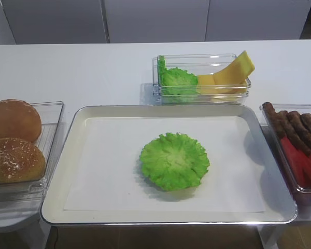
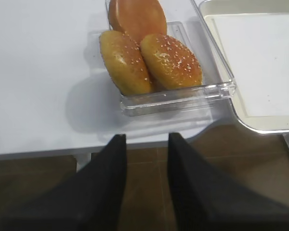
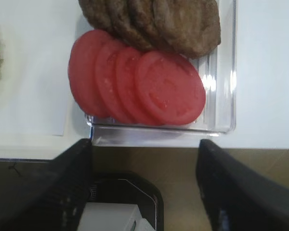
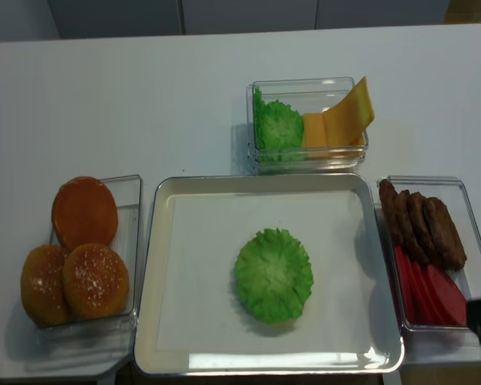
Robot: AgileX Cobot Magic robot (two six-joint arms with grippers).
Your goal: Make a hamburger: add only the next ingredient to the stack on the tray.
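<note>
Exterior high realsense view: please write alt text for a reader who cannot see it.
A green lettuce leaf lies in the middle of a silver tray. Clear boxes around the tray hold buns, lettuce and cheese, and patties with tomato slices.

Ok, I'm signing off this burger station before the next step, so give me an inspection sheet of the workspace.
Surface: white table, no spills seen.
Job's things: lettuce leaf lies mid-tray, hiding any bun base beneath.
Clutter: bun tops in the left box; spare lettuce and cheese slices in the rear box; patties and tomato slices in the right box.
Grippers: right end effector open, empty, off the table edge; left end effector narrowly parted, empty.
Cables: a black cable seen below the table edge.
Surroundings: pale cabinet fronts behind.
</note>
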